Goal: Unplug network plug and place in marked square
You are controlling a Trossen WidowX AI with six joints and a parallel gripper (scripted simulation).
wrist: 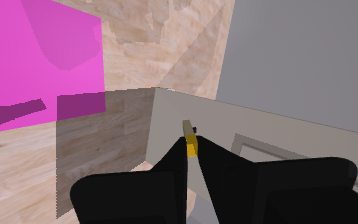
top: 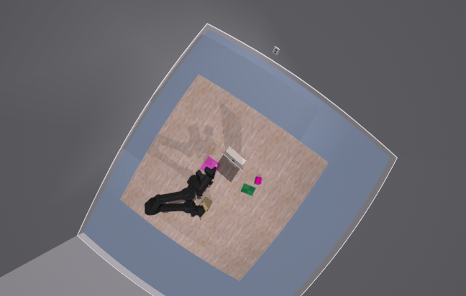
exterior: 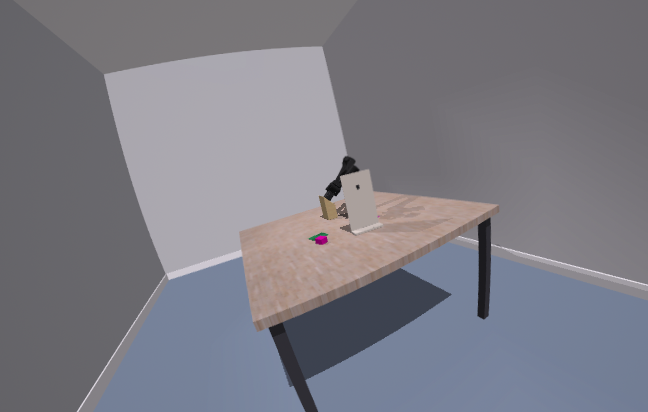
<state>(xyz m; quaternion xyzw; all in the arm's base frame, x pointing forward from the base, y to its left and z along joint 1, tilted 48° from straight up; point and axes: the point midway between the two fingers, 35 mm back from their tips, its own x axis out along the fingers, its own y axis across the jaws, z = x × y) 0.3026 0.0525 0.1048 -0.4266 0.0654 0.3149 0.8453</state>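
Item: plug (wrist: pixel 192 149), one. Small, yellow body, paler nose. Out of the socket, in the gripper's fingertips; apparently off the table.

Gripper (top: pixel 213 168) (wrist: pixel 190 141), one. Jaws closed on the plug, pinching it narrowly; the nose protrudes beyond the tips.

Panel (top: pixel 235 156) (exterior: pixel 360 204) (wrist: pixel 173 120), one, upright. Beyond the plug in the wrist view; its plate (wrist: pixel 238 142) lies towards 3 o'clock of the plug, partly hidden by a finger.

Square (top: pixel 208 162) (wrist: pixel 46 52), magenta, flat; towards 10 o'clock of the plug in the wrist view. Judged the target.

Also: green patch (top: pixel 247 189) (exterior: pixel 315 237) and magenta cube (top: pixel 258 179) (exterior: pixel 321 240), towards 4 o'clock of the panel from above.

Handling, by judgement: light, stiff, hard-shelled, probably smooth; little fragile except the thin tab, which is not discernible here. Best held by the body's flat sides, tab unloaded. The slim grip could let it pivot on contact; lower gently over the square, open, withdraw straight.
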